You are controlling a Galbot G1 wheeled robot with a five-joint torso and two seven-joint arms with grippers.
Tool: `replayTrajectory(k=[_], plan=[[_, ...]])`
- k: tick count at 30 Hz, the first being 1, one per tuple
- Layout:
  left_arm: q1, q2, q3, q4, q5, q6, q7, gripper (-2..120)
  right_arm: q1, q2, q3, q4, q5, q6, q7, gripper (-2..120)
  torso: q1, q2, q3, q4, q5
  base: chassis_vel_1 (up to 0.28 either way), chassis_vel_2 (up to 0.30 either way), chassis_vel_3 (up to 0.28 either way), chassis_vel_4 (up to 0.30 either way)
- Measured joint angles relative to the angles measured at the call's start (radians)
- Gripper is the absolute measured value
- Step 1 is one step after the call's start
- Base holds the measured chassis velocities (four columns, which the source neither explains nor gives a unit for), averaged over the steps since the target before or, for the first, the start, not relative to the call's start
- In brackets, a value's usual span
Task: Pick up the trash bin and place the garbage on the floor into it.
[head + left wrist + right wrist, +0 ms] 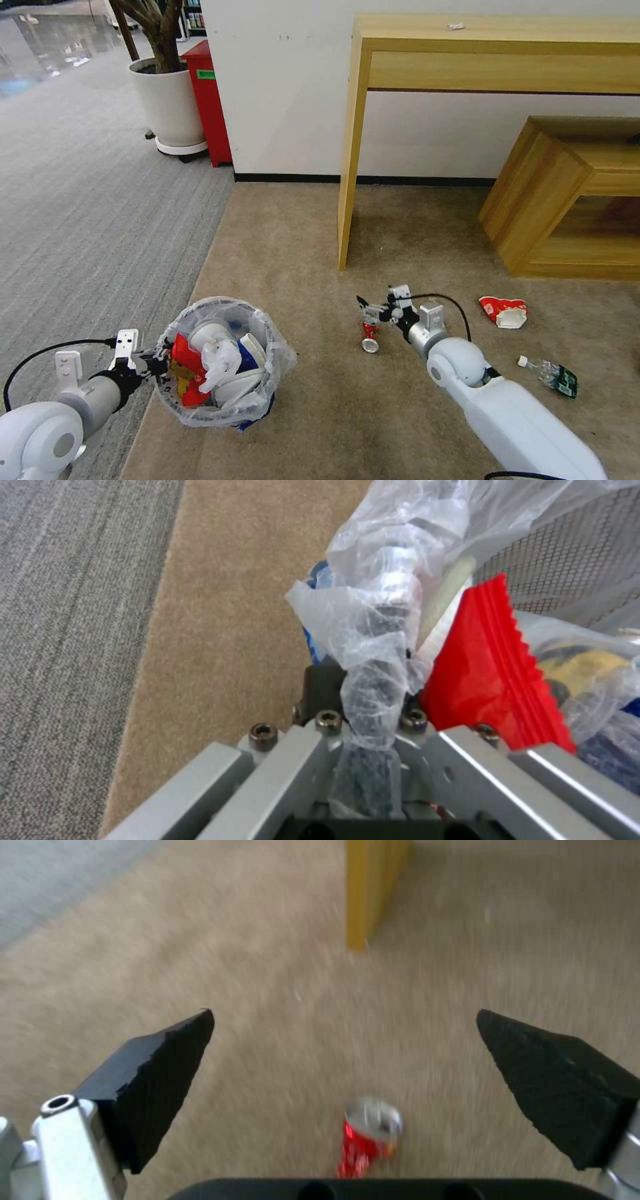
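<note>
Left tool (155,363) clamps bin (223,360) rim through bag, bin full of litter at carpet's left edge, right tool (365,308) spread wide over red can (369,335) on carpet, cup (504,311), bottle (550,374) lie right.

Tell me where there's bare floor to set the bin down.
Open tan carpet lies between the trash bin and the red can, and ahead toward the table leg. It's crowded on the right, around the paper cup and clear bottle.
</note>
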Motion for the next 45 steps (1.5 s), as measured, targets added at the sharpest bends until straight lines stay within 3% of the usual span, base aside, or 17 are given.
replayTrajectory(k=[13,20,32,38,42,45], plan=[[0.003,-0.01,0.012,0.002,0.022,0.0,0.003,0,0.054,0.177,0.01,-0.292,0.029,-0.017,0.03,100,0.0,0.0,0.0,0.0002,-0.0002,0.0,0.0,0.0,0.0],[0.002,-0.01,0.01,0.001,0.021,0.0,0.002,0,0.062,0.21,-0.002,-0.336,0.031,-0.051,0.099,100,0.0,0.0,0.0,0.0,-0.0004,0.0,0.0,0.0,0.0],[-0.003,-0.005,0.01,0.01,0.02,0.0,0.003,0,0.111,0.256,-0.004,-0.46,0.029,-0.039,0.085,100,0.0,0.0,0.0,0.0,-0.0002,0.0,0.0,0.0,0.0],[-0.003,-0.003,0.006,0.013,0.019,0.0,0.006,0,0.135,0.271,-0.005,-0.501,0.028,-0.035,0.076,84,0.0,0.0,0.0,0.0,-0.0002,0.0,0.0,0.0,0.0],[-0.003,-0.002,0.006,0.013,0.018,0.0,0.007,0,0.156,0.285,-0.005,-0.538,0.029,-0.033,0.066,64,0.0,0.0,0.0,0.0,-0.0003,0.0,0.0,0.0,0.0],[-0.004,0.0,0.005,0.013,0.018,0.0,0.007,0,0.168,0.293,-0.005,-0.559,0.033,-0.033,0.063,57,0.0,0.0,0.0,0.0001,-0.0002,0.0,0.0,0.0,0.0]])
